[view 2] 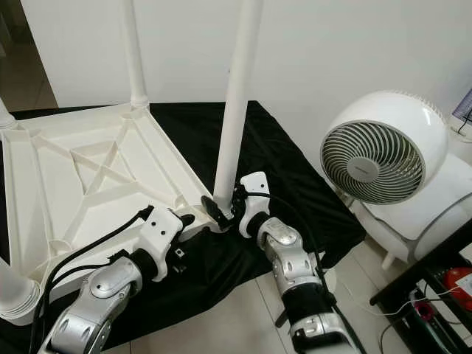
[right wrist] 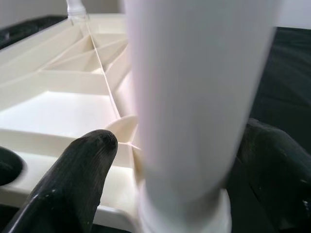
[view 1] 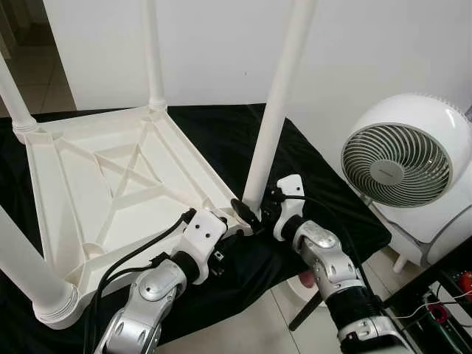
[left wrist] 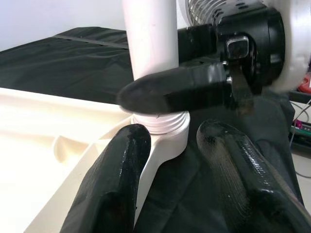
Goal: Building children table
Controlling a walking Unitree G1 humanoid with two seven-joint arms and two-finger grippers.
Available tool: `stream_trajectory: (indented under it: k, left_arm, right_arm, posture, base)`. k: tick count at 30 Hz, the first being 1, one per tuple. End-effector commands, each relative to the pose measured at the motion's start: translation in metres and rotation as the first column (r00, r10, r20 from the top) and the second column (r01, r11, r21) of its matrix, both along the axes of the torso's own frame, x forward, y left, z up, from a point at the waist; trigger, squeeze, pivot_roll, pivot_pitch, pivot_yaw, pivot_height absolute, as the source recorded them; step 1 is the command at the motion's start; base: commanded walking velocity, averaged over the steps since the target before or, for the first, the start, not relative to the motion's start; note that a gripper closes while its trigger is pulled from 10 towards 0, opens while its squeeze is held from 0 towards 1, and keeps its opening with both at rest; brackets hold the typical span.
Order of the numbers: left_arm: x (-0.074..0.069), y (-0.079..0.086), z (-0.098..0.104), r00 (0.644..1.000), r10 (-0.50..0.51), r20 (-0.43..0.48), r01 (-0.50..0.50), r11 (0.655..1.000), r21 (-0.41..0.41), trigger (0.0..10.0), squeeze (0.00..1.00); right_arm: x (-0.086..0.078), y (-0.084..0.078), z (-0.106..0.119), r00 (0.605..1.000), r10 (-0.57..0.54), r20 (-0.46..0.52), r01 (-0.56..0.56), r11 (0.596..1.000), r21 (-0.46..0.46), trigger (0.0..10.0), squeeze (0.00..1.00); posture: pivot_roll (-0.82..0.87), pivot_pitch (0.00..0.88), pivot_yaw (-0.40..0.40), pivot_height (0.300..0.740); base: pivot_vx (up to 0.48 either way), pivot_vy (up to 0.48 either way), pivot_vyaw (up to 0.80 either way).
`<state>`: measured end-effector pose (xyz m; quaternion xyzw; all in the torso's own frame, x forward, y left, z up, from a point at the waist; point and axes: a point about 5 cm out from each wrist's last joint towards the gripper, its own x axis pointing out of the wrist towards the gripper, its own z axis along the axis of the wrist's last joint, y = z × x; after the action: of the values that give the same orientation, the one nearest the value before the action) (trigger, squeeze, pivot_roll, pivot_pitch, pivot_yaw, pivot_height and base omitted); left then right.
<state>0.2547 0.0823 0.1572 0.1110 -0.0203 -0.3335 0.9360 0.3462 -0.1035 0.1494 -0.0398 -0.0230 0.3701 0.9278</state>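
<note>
The right pincer (view 2: 225, 210) is open around the base of a white table leg (view 2: 237, 96) standing in the corner socket of the upturned white table (view 1: 110, 184) on a black cloth (view 1: 324, 199), the left pincer (left wrist: 170, 194) parted beside that corner, a fan (view 1: 402, 158) nearby.

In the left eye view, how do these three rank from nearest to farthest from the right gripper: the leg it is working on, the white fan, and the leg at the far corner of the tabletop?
1. Near leg: between the right gripper fingers, at the tabletop's near right corner.
2. White fan: on the robot's right, beyond the black cloth.
3. Far leg: across the upturned tabletop, near the wall.
</note>
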Motion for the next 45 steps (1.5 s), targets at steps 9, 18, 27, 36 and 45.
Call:
stream_trajectory:
  k: [9, 18, 27, 36, 45]
  left_arm:
    - [0.0, 0.001, 0.001, 1.0, 0.008, -0.003, -0.008, 1.0, -0.003, 10.0, 0.0]
    - [-0.001, 0.004, 0.002, 1.0, 0.026, -0.004, -0.026, 1.0, -0.004, 10.0, 0.0]
    - [-0.002, 0.002, 0.001, 1.0, 0.02, -0.009, -0.02, 1.0, -0.007, 10.0, 0.0]
    - [-0.003, -0.001, -0.001, 1.0, 0.004, -0.021, -0.004, 1.0, -0.011, 10.0, 0.0]
    - [-0.004, -0.001, -0.002, 1.0, -0.006, -0.028, 0.005, 1.0, -0.008, 10.0, 0.0]
  right_arm:
    - [0.013, 0.003, -0.012, 0.992, 0.117, -0.037, -0.121, 0.981, -0.152, 0.0, 0.0]
    - [0.014, 0.001, -0.017, 0.986, 0.158, -0.058, -0.165, 0.975, -0.147, 0.0, 0.0]
    - [0.016, -0.002, -0.017, 0.999, 0.043, -0.031, -0.047, 0.989, -0.141, 0.0, 0.0]
    - [0.012, 0.005, -0.02, 0.971, -0.237, -0.031, 0.236, 0.971, -0.038, 0.0, 0.0]
    - [-0.007, 0.002, -0.028, 0.766, -0.638, -0.074, 0.64, 0.768, -0.003, 0.0, 0.0]
  posture:
    - [0.11, 0.014, -0.091, 0.74]
    - [0.13, 0.029, -0.102, 0.74]
    - [0.11, 0.035, -0.101, 0.74]
    - [0.1, 0.048, -0.094, 0.74]
    - [0.09, 0.052, -0.091, 0.74]
  base:
    - [0.0, 0.0, 0.0]
    - [0.0, 0.0, 0.0]
    - [0.0, 0.0, 0.0]
    - [0.0, 0.0, 0.0]
    - [0.0, 0.0, 0.0]
